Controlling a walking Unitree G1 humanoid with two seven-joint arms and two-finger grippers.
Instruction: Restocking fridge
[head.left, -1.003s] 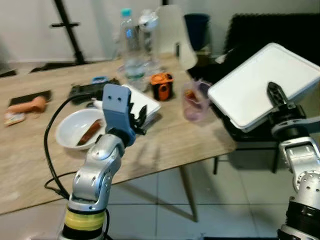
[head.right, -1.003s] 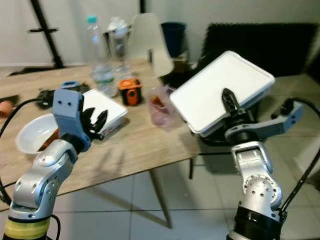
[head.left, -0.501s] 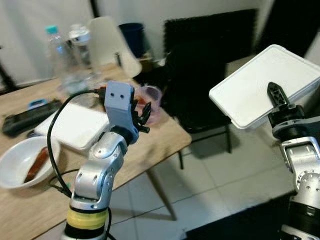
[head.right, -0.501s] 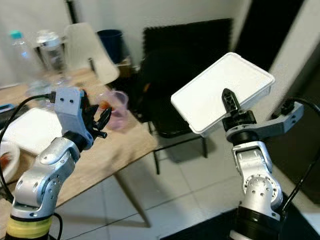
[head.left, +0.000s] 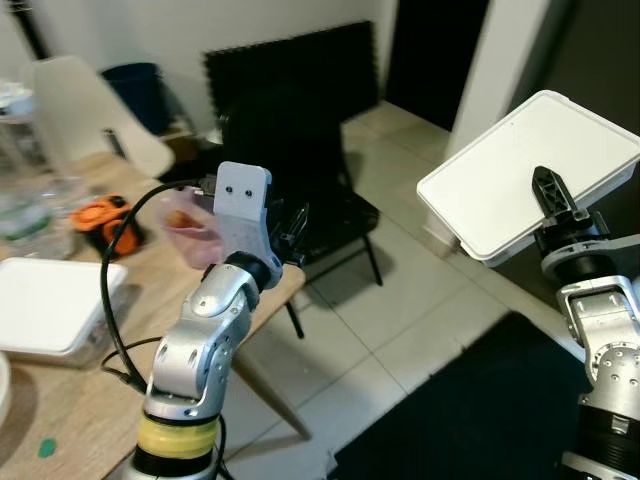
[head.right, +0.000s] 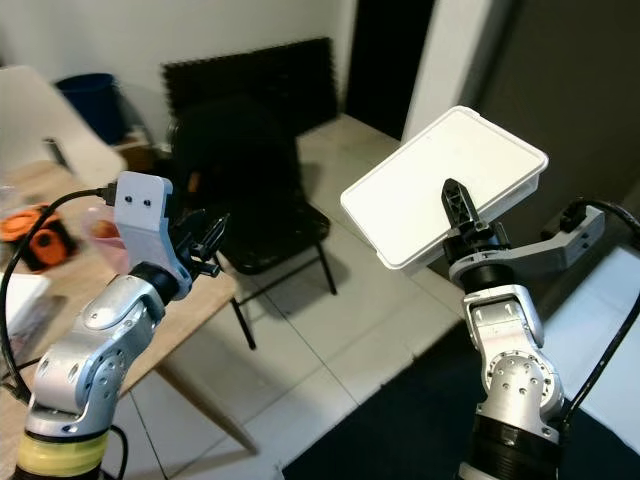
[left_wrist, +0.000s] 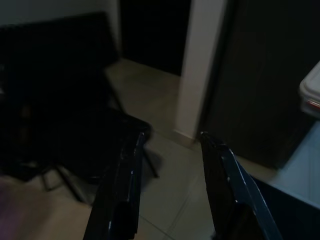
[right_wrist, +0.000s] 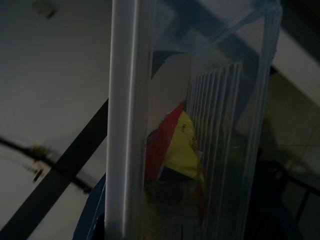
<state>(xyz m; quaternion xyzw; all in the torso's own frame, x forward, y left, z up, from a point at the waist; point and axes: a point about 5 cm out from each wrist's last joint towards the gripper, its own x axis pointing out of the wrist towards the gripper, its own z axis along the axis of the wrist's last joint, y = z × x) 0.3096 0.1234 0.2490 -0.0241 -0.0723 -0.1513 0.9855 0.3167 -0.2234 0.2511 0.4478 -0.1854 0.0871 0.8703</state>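
You have a white-lidded clear plastic food container (head.left: 525, 170) tilted up high on your right; through its wall, the right wrist view shows a red and yellow packet (right_wrist: 175, 150) inside.

Table (head.left: 60, 400) at left, chair (head.left: 290, 200) behind its corner, lidded box (head.left: 525, 175) raised at right

white container (head.left: 520, 170) — red-yellow packet (right_wrist: 177, 150) inside; black chair (head.left: 290, 150); pink cup (head.left: 190, 225).

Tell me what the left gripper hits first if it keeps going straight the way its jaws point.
Probably nothing close: the left gripper, jaws open, points over tiled floor toward a pale wall corner. Depth is unclear.
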